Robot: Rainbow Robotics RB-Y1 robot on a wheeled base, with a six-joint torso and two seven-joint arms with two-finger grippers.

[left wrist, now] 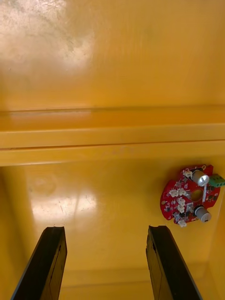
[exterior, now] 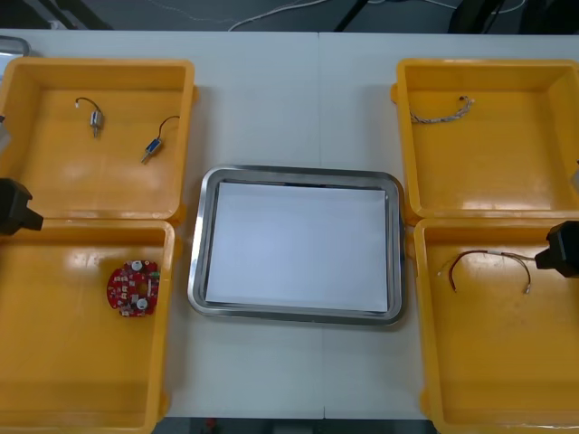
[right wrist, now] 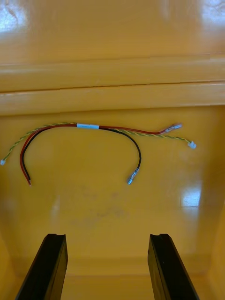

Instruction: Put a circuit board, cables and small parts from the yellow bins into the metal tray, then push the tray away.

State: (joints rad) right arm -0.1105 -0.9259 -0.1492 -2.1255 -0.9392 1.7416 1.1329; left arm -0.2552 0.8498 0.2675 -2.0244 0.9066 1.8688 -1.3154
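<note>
**Both grippers open over the near bins, tray bare**

The left gripper (exterior: 14, 208) sits at the table's left edge, by the wall between the two left bins. Its black fingers (left wrist: 49, 262) stand wide apart with nothing between them, above the glossy floor of the near left bin (exterior: 54, 380). The circuit board (left wrist: 190, 194), a round red disc studded with white sockets, two shiny cylinders and a green block, lies flat just ahead of one fingertip, untouched. In the far left bin (exterior: 99, 65), beyond this gripper, lie two small metal parts (exterior: 95, 117), each with a thin curled wire.

Between the two grippers rests the tray (exterior: 298, 172), a round-cornered rectangle with a polished steel rim and a plain white inside.

A pale twisted cable (exterior: 443, 110) lies in the far right bin (exterior: 488, 65). The right gripper (exterior: 561, 249) hangs at the right edge over the near right bin (exterior: 498, 380), its fingers parted and holding nothing. Ahead of them lies a wire bundle (right wrist: 93, 136) of red, black and yellow-green strands, joined by a white band and bent in an arch.
</note>
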